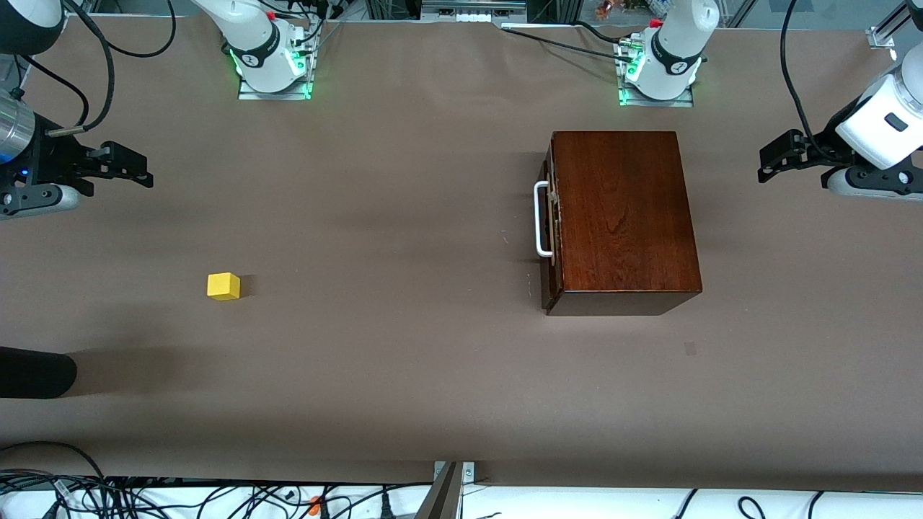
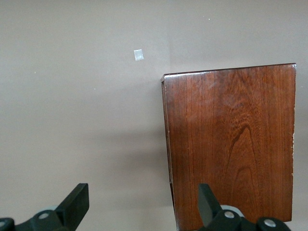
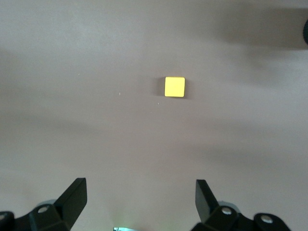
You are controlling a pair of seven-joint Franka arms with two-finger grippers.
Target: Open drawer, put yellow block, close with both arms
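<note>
The yellow block (image 1: 223, 285) sits on the brown table toward the right arm's end; the right wrist view shows the block (image 3: 174, 86) alone on bare table. My right gripper (image 1: 140, 167) hangs open and empty above that end of the table, its fingers (image 3: 74, 197) wide apart. The dark wooden box (image 1: 624, 216) stands toward the left arm's end. Its drawer is shut, with the white handle (image 1: 539, 220) facing the right arm's end. My left gripper (image 1: 766, 162) hovers open and empty beside the box (image 2: 231, 144), one finger (image 2: 207, 202) over the box's edge.
Both arm bases (image 1: 270, 61) (image 1: 660, 68) stand along the table's edge farthest from the front camera. A black object (image 1: 36, 373) juts in at the right arm's end, nearer the camera than the block. A small pale mark (image 1: 691, 349) lies near the box.
</note>
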